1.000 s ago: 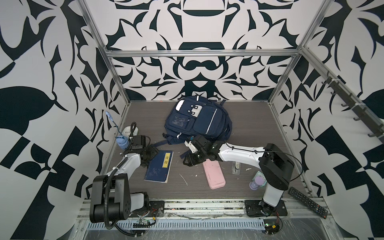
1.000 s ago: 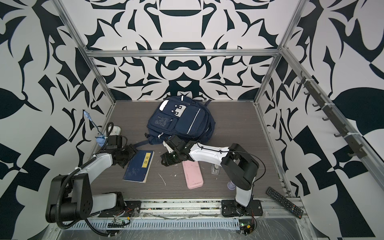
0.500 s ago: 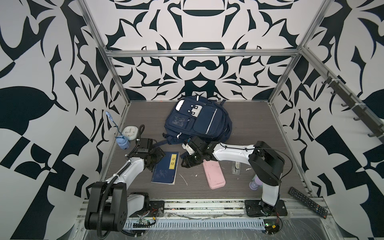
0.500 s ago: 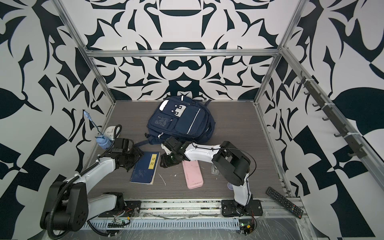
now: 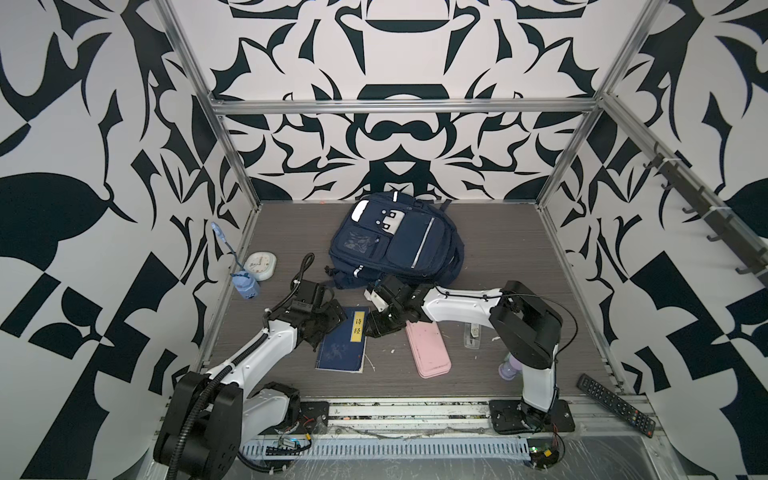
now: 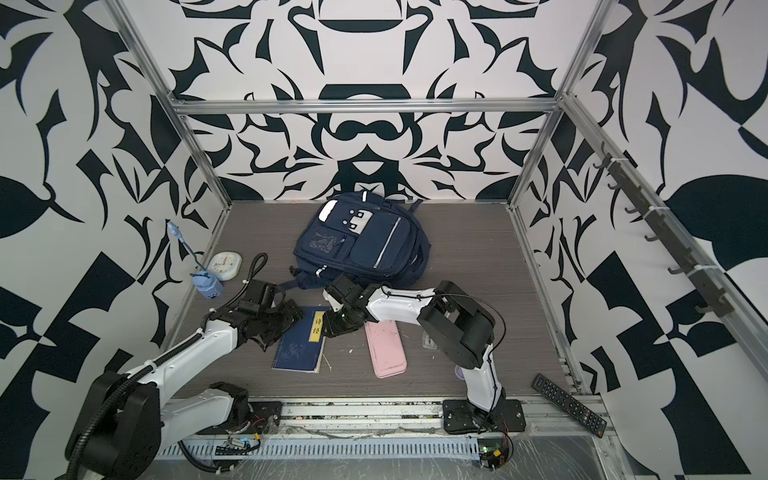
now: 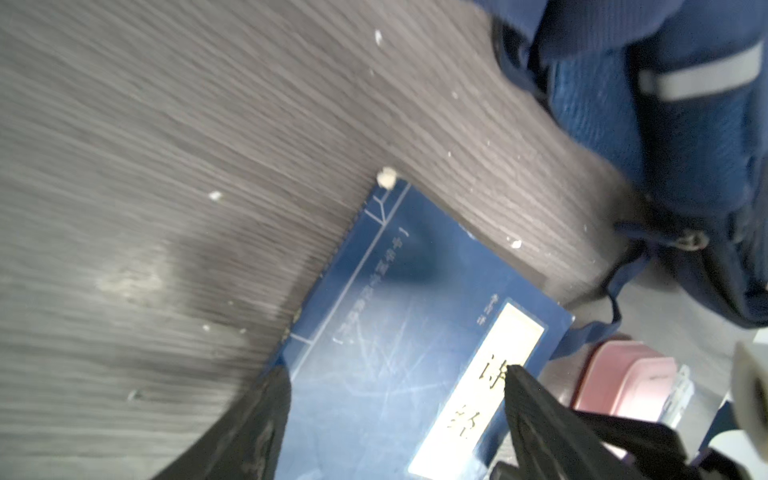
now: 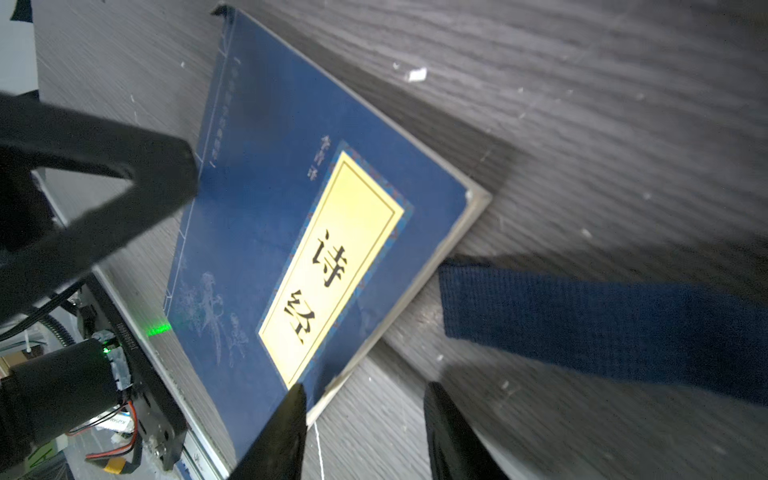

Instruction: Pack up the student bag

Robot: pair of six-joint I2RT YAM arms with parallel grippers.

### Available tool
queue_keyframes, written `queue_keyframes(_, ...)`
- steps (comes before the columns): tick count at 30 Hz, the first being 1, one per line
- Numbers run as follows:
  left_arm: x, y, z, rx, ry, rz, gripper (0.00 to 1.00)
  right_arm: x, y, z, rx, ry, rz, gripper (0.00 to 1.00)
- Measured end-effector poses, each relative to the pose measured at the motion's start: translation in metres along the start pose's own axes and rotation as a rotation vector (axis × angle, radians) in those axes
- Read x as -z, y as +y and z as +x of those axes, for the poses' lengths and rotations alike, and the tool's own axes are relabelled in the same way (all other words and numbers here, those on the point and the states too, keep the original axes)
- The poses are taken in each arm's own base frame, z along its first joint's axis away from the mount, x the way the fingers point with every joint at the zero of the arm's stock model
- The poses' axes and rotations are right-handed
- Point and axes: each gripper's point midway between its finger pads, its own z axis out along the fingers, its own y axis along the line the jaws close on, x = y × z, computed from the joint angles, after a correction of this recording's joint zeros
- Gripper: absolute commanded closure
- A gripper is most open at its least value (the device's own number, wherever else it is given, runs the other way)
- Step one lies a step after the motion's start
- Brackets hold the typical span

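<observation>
Student bag [image 5: 395,245] lying at table [image 5: 503,257] rear, looking shut. L end effector [image 7: 398,372] gaping over book [image 5: 344,341] corner; R end effector [image 8: 365,388], also apart, nosing book edge nr strap [image 8: 602,324], risking arms clashing, strap snagging

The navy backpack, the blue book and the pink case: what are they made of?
Large navy blue backpack: woven fabric, matte; the strap shows weave. Blue book with yellow title label: paper, cover faintly glossy, scuffed. Pink oblong case: probably smooth plastic or silicone; unclear.
</observation>
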Motion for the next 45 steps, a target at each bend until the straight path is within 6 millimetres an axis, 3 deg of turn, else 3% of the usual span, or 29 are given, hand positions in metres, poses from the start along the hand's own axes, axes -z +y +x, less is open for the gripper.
queue_keyframes(10,-0.005,-0.015,0.01,-0.084,0.033,0.021,0.16,-0.004,-0.003,-0.001,-0.006,0.002,0.015,0.54)
queue_keyframes(17,0.001,-0.004,0.008,-0.144,0.02,-0.05,0.16,-0.008,-0.001,-0.007,-0.008,-0.002,0.009,0.59)
queue_keyframes(25,0.006,0.015,-0.017,-0.119,-0.028,-0.108,0.16,-0.014,-0.001,-0.009,-0.018,0.007,0.006,0.83)
queue_keyframes(30,-0.002,0.022,-0.015,-0.113,0.002,-0.128,0.16,-0.014,-0.001,-0.009,-0.022,0.012,0.009,0.89)
queue_keyframes(45,-0.012,0.006,-0.017,-0.118,-0.038,-0.023,0.21,-0.013,-0.012,-0.024,-0.006,0.056,0.058,0.9)
